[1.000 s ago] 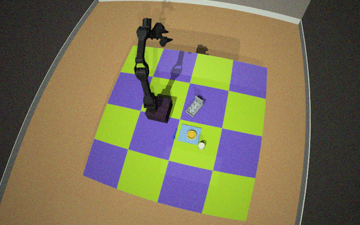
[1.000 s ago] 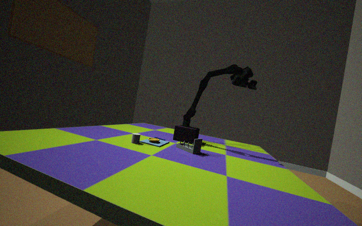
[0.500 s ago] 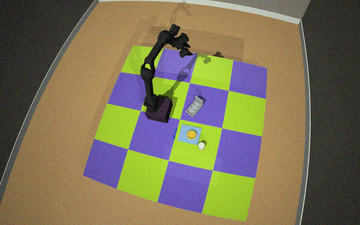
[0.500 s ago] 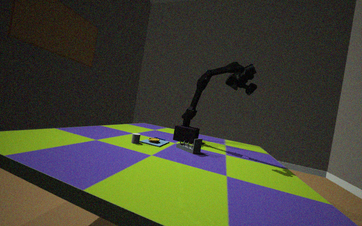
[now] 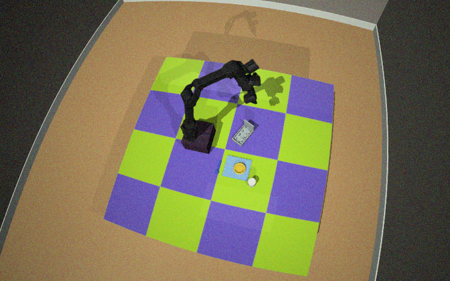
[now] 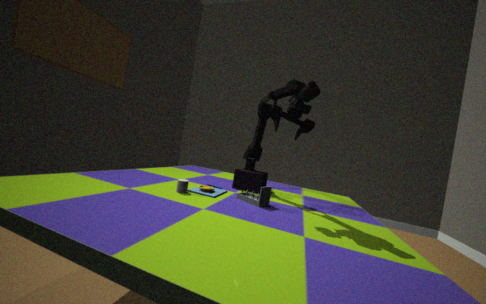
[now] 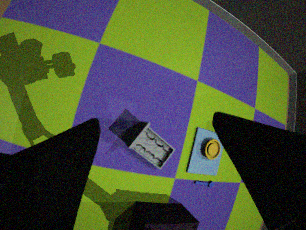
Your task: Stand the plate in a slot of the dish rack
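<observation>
The yellow plate (image 5: pixel 239 168) (image 6: pixel 207 188) (image 7: pixel 212 149) lies flat on a light blue mat (image 5: pixel 227 168) (image 6: pixel 216 193) (image 7: pixel 197 165). The grey dish rack (image 5: pixel 249 124) (image 6: pixel 265 196) (image 7: pixel 154 148) stands on a purple square, with a tall panel at one end and short rails inside. No plate stands in it. My gripper (image 5: pixel 254 89) (image 6: pixel 286 133) (image 7: pixel 158 121) is open and empty. It is high above the table, away from the plate and beyond the rack's panel end in the top view. In the wrist view the rack shows between the fingers, and the plate is close to the right finger's outline.
A white cylinder (image 5: pixel 251 181) (image 6: pixel 181 186) stands beside the mat's corner, on the far side from the arm's base (image 5: pixel 198 137) (image 6: pixel 249 180) (image 7: pixel 155 216). A small blue object (image 5: pixel 216 171) (image 7: pixel 203 183) lies by the mat's side nearest the base.
</observation>
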Tool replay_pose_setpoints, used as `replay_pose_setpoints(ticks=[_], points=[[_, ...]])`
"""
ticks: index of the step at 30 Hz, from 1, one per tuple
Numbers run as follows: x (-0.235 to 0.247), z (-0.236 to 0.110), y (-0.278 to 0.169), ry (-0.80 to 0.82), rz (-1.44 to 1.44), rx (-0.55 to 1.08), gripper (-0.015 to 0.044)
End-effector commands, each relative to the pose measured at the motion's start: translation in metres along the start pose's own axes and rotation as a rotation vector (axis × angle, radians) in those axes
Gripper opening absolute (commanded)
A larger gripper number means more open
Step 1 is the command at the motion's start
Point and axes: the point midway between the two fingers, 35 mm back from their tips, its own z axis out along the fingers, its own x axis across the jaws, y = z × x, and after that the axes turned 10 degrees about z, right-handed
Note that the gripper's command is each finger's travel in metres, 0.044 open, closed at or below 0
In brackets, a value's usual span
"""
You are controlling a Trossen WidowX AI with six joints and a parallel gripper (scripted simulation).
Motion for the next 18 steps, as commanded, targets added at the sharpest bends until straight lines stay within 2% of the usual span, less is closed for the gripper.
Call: replay_pose_setpoints(ticks=[1,9,18], points=[[-0.041,0.028,-0.002,-0.014,0.027,0.087,0.04],[-0.161,0.086,-0.032,-0.033,0.137,0.298,0.04],[-0.274,0.122,-0.111,0.058,0.34,0.475,0.04]])
